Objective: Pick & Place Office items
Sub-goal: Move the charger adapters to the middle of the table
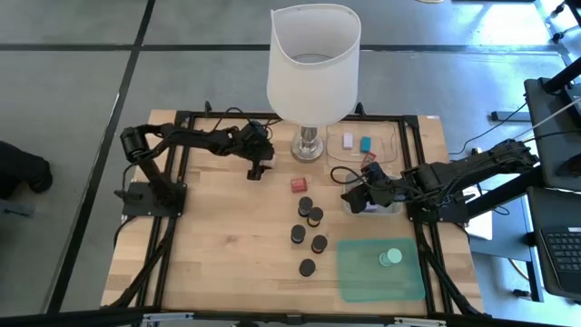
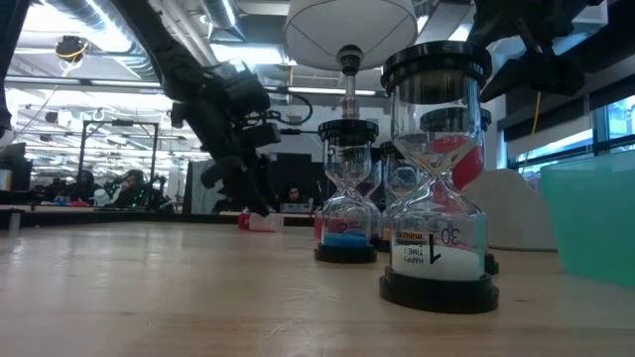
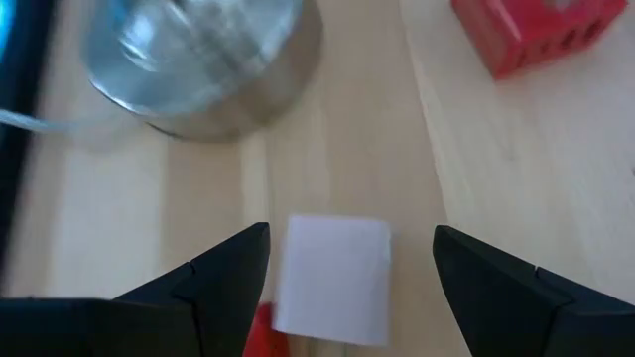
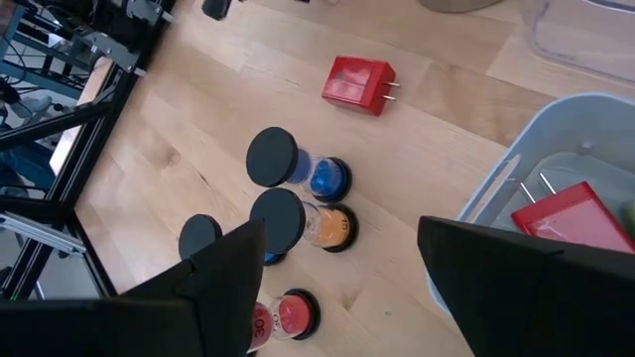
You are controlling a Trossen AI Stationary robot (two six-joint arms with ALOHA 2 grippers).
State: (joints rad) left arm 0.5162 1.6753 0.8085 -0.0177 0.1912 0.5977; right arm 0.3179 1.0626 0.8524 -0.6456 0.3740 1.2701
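While the left gripper (image 1: 257, 170) hangs over the table's far-left part at about 9 o'clock from the lamp base (image 1: 310, 145), its fingers (image 3: 223, 273) stand wide apart around a white block (image 3: 332, 278) lying on the wood, not touching it; a bit of red shows beside that block, can't tell what it is. Red plug block (image 1: 299, 184) sits on the bare wood at 5 o'clock from the left gripper, just at 7 o'clock from the lamp base. Right gripper (image 1: 356, 195) is over the grey tray (image 1: 394, 209) at the table's right, jaws wide, nothing held; a second red block (image 4: 573, 213) lies in that tray. Five black-capped sand timers (image 1: 310, 236) stand in a loose cluster mid-table, at 6 o'clock from the red plug block; in the low view they read as hourglasses with blue, red and orange sand. Mint-green disc (image 1: 390, 257) rests on the green mat (image 1: 359, 272) at the near right. White piece (image 1: 348, 140) and a teal piece (image 1: 367, 143) lie in the clear tray (image 1: 386, 130), at 3 o'clock from the lamp base.
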